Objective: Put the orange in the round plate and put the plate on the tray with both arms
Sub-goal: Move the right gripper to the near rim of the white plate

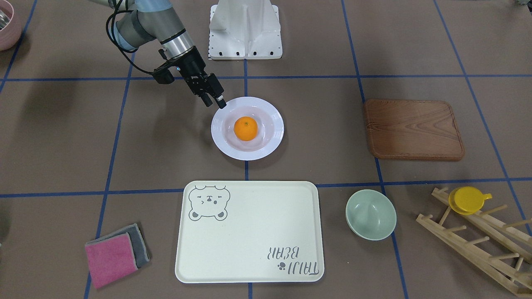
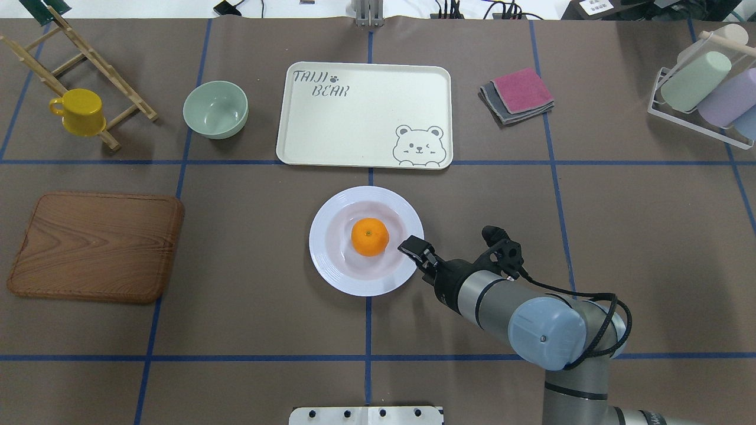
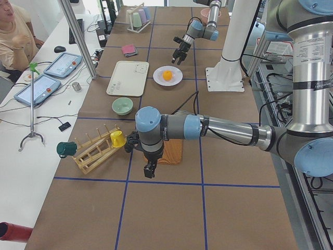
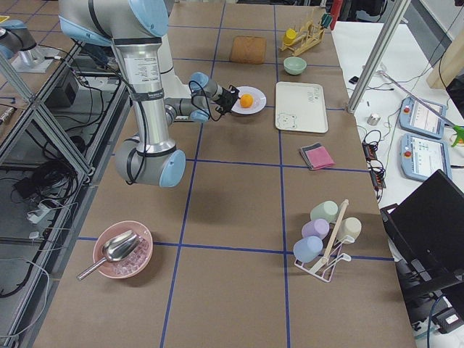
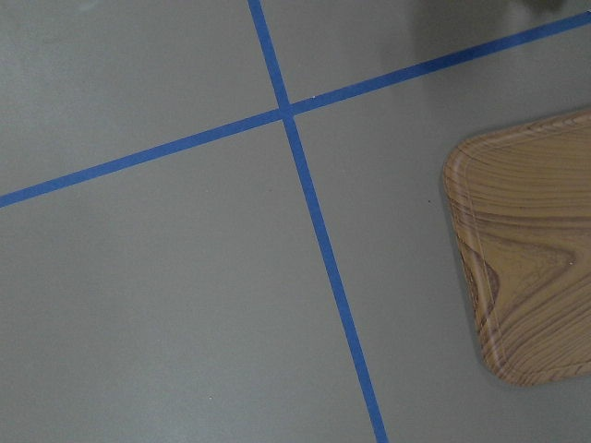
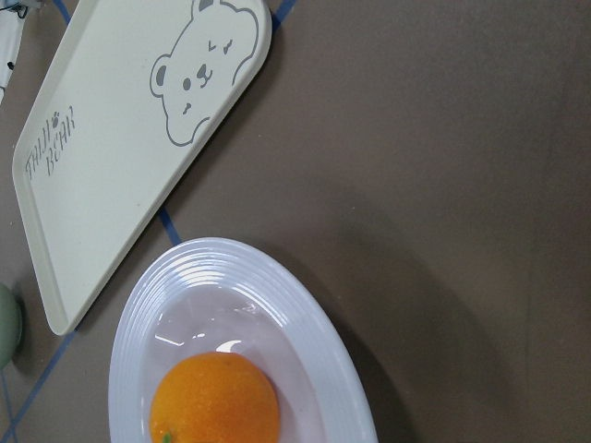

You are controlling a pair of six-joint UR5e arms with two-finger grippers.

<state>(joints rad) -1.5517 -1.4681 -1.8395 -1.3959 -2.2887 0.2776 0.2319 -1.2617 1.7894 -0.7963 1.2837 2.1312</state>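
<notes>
One of two steps looks done: the orange (image 2: 370,236) sits in the well of the round plate (image 2: 331,265). Plate is flat on the table, not on the tray (image 2: 354,130).

Overhead view: tray is at the plate's 12 o'clock, near but not touching, with a strip of table and blue tape between. Nothing on the tray.

My right gripper (image 2: 412,245) hangs over the plate's rim at about 4 o'clock, tips pointing at the orange and just short of it. Jaws look wide open and hold nothing. Right wrist view agrees: orange at 6–7 o'clock of frame, tray at 11.

My left gripper (image 3: 149,169) shows only in the left side view. It points down just beside the wooden board (image 2: 94,245), well apart from the plate. Can't tell whether it's open or closed. Its wrist camera sees only table, a tape cross and a board corner at 4 o'clock.

My read: step in hand is the two-arm plate lift, setup phase.

Next move needs:
- Right takes the rim at 3–4 o'clock.
- Left travels over and takes the opposite rim at 9–10.
- Both lift level and in sync, carry toward 12, set down inside the tray lip.

Rim is glossy and sloped, so the bite is thin and could slip. Any tilt and the orange likely rolls.
</notes>
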